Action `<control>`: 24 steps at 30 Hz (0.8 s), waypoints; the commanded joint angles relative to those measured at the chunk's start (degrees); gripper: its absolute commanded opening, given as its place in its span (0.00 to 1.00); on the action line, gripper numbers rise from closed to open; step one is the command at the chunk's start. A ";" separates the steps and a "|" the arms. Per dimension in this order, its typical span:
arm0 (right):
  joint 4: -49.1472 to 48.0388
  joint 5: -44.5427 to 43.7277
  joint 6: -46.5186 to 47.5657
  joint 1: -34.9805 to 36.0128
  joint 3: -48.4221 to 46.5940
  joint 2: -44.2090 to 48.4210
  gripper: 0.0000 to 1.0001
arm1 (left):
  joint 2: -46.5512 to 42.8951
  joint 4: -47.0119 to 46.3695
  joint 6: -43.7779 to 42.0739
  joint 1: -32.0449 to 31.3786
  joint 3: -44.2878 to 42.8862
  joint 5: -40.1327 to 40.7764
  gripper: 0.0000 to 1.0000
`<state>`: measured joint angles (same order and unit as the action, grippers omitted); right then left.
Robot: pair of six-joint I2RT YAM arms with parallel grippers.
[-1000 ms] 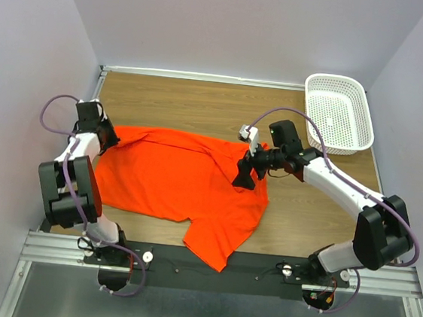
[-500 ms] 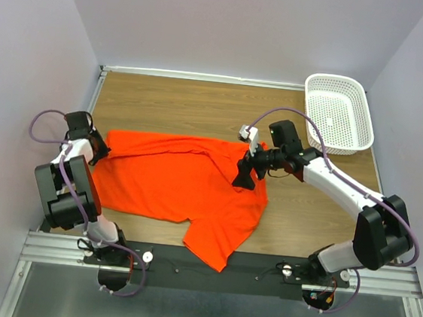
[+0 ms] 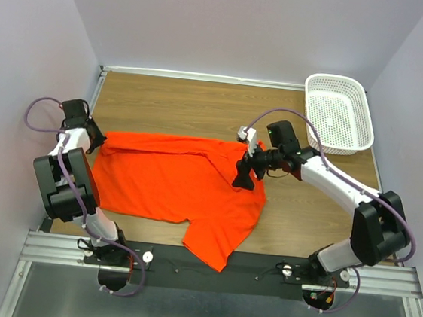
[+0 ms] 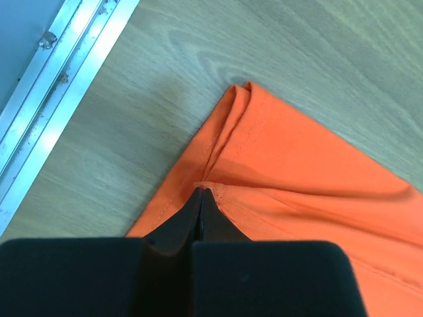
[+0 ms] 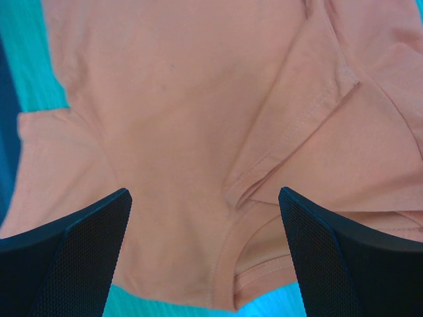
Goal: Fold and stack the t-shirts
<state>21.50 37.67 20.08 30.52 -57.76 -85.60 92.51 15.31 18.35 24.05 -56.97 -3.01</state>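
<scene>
The orange t-shirt [image 3: 179, 181] lies spread across the wooden table, one part hanging over the near edge. My left gripper [image 3: 94, 140] is shut on the shirt's far left corner, pinching its hem [image 4: 218, 165] just above the wood. My right gripper [image 3: 246, 171] hovers open over the shirt's right side, above the neck opening [image 5: 264, 257]; its fingers [image 5: 73, 251] stand wide apart with cloth folds between them. In the right wrist view the shirt [image 5: 185, 119] looks pale pink.
A white perforated basket [image 3: 339, 113] stands at the far right corner. A metal rail [image 4: 53, 112] runs along the table's left edge, close to my left gripper. Bare wood [image 3: 202, 104] lies beyond the shirt.
My left gripper has pulled the shirt's left corner outward to the left and slightly back, stretching the far edge straighter. The right gripper has barely moved.
</scene>
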 commanded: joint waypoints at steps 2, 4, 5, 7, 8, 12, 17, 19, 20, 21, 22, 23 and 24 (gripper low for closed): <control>0.48 -5.84 5.05 -0.11 -3.57 -8.15 1.00 | 1.71 -0.80 -0.68 0.47 -0.34 0.55 0.00; 0.39 -7.25 6.02 0.24 -5.78 -10.97 0.99 | 1.54 -1.25 -0.68 0.38 0.02 0.28 0.00; 0.39 -9.87 5.68 0.85 -8.66 -12.90 0.99 | 1.27 -1.60 -0.68 0.38 0.37 0.19 0.00; 0.39 -11.56 4.98 1.38 -11.22 -17.11 0.96 | 0.66 -1.69 -0.77 0.38 0.54 0.02 0.00; 0.39 -13.31 3.84 1.99 -12.54 -18.10 0.94 | -0.30 -1.77 -0.77 0.38 0.63 -0.16 0.00; 0.30 -16.22 1.64 2.26 -15.63 -19.60 0.89 | -3.11 -2.57 -0.60 0.38 1.51 -1.21 0.00; 0.39 -15.46 1.20 2.35 -14.05 -19.16 0.87 | -4.27 -3.97 -0.51 0.38 2.65 -2.79 0.00; 0.39 -14.03 0.14 2.78 -14.22 -20.39 0.86 | -4.36 -4.32 -0.51 0.38 3.00 -2.97 0.00; 0.39 -13.68 -0.38 2.87 -14.83 -21.26 0.86 | -4.27 -4.41 -0.59 0.38 3.27 -3.06 0.00; 0.39 -13.42 -1.26 2.96 -16.32 -23.19 0.86 | -4.35 -4.59 -0.59 0.38 3.36 -3.06 0.00; 0.39 -13.67 -1.70 2.88 -17.47 -24.08 0.86 | -4.36 -4.59 -0.77 0.38 3.44 -3.15 0.00; 0.39 -14.29 -1.97 2.88 -19.57 -24.95 0.86 | -4.44 -4.59 -0.77 0.38 3.53 -3.15 0.00; 0.30 -14.12 -2.06 2.88 -20.98 -26.88 0.86 | -4.44 -4.68 -0.86 0.38 3.62 -3.15 0.00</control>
<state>22.11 23.14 20.27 32.95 -73.69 -107.66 89.41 12.01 18.20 24.05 -54.41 -5.02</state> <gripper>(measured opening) 0.864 0.005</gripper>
